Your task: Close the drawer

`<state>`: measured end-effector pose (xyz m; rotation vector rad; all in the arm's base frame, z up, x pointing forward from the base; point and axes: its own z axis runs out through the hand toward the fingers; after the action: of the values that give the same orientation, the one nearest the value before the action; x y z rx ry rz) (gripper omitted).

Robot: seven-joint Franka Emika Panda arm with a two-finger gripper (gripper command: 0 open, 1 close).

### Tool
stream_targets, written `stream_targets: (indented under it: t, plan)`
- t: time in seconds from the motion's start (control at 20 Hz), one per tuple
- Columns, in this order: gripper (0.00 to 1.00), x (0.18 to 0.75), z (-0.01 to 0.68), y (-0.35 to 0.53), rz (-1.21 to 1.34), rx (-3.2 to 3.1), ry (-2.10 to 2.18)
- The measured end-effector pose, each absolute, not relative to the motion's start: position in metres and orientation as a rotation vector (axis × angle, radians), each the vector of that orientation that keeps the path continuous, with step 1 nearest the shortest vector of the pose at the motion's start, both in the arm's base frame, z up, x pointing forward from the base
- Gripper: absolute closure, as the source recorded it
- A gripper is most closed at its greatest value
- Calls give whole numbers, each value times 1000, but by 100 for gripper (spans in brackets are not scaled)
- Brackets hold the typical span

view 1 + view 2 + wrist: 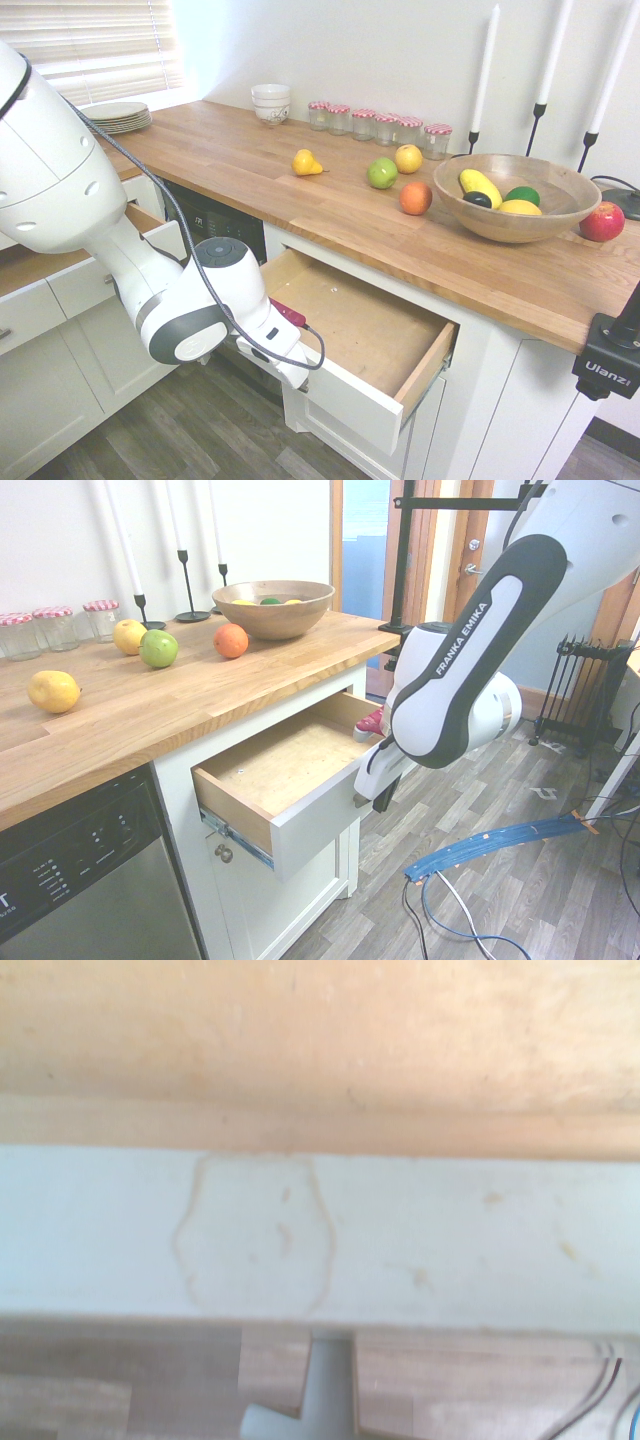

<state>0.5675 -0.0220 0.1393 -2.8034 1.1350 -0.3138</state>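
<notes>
Drawer (360,330) stands pulled well out from under the bench (300,190), its plywood bottom bare and its white front panel facing the room. Its long axis runs along the bench edge, so closing means travel straight back into the cabinet, square to the panel. You have the end effector (381,792) at the outer face of that panel, pointing steeply down, fingers shut and holding nothing. In the wrist view you look onto the panel's top edge (320,1235), with the drawer's inside beyond it and the handle (325,1385) on the near side. The drawer therefore lies directly ahead of the end effector, toward the cabinet. Whether the fingers already touch the panel you cannot tell from these views. Push near mid-width, probably, to avoid skewing the runners.
</notes>
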Motion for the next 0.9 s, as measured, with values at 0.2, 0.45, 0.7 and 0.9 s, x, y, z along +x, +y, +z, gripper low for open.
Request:
stream_targets:
  t: [0.2,0.45,0.7,0.9]
  plan:
    - [100,587,146,-24,-350,-2797,1141]
    - [100,609,159,-25,-375,-2785,1152]
    - [100,630,165,-26,-393,-2777,1163]
    - [100,647,164,-28,-400,-2771,1178]
